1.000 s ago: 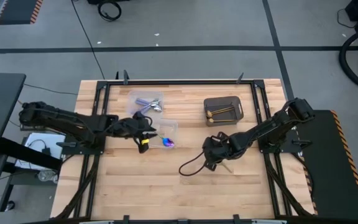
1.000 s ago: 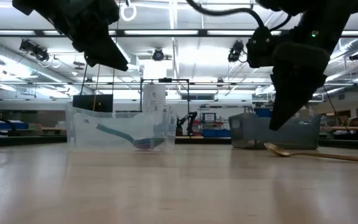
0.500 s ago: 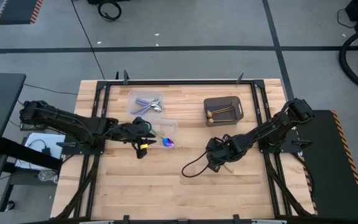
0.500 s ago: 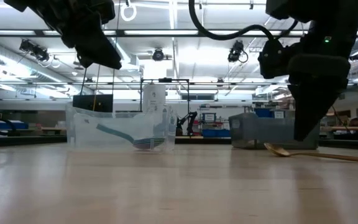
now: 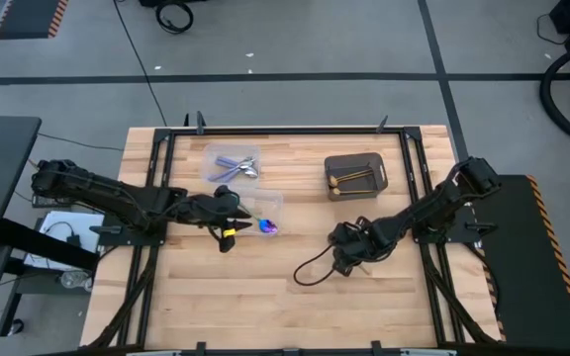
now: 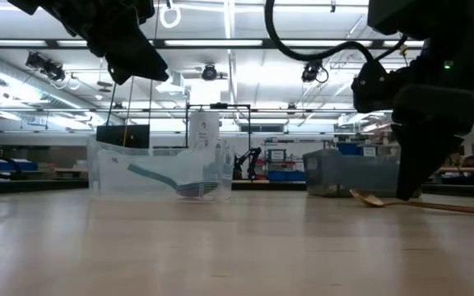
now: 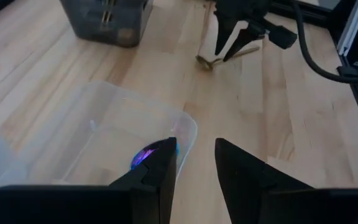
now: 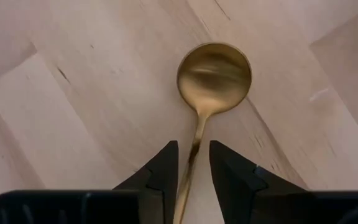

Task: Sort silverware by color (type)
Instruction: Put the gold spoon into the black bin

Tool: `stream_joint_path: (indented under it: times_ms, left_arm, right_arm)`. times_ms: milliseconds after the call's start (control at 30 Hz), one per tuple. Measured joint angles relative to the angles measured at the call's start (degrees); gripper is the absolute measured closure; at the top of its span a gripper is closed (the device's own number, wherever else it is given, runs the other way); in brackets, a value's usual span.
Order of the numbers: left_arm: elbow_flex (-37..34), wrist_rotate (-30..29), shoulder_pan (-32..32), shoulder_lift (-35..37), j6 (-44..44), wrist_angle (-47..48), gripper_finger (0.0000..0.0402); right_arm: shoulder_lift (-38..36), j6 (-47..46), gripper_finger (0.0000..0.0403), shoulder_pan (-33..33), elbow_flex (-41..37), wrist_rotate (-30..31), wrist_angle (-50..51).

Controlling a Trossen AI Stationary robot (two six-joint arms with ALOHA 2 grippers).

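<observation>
Clear plastic tub (image 5: 262, 211) left of centre holds a teal-handled utensil with iridescent purple head (image 5: 267, 227); left gripper (image 5: 230, 222) hangs just beside that tub, above the wood, fingers slightly apart, holding nothing. Dark grey bin (image 5: 355, 174) farther back holds gold pieces. Right gripper (image 8: 193, 163) is low at the table, fingers (image 8: 161, 168) straddling the handle of a gold spoon (image 8: 211, 81) lying flat, a narrow gap either side.

grey floor (image 5: 295, 40) with dark lines, ceiling lights (image 6: 245, 43).
</observation>
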State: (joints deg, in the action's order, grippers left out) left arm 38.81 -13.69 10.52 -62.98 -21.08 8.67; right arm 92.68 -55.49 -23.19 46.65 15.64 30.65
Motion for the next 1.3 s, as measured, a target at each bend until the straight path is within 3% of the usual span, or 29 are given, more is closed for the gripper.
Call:
stream_joint_path:
  times_ms: [300, 767, 833, 1100, 1300]
  left_arm:
    - [0.0, 0.0, 0.0, 0.0, 2.6, -3.8, 0.0283]
    - [-0.1, -1.1, 3.1, -2.0, 6.6, -10.9, 0.0283]
    - [0.0, -1.3, 3.1, -2.0, 7.4, -15.2, 0.0283]
    - [0.0, -2.8, 3.1, -1.8, 22.6, -28.2, 0.0283]
    - [0.0, -5.4, 3.0, -1.9, 26.7, -28.0, 0.0283]
  right_arm:
    - [0.0, 0.4, 0.0325, -1.1, 0.0, 2.2, 0.0]
    - [-0.2, -0.5, 0.0328, -1.2, -3.7, -0.9, -2.9]
    - [-0.2, -0.5, 0.0330, -1.2, -3.8, -1.2, -3.0]
    - [-0.2, -0.4, 0.0390, -0.2, -3.6, -3.0, -3.0]
    - [-0.6, -0.5, 0.0389, 0.0, -3.5, -3.6, -3.5]
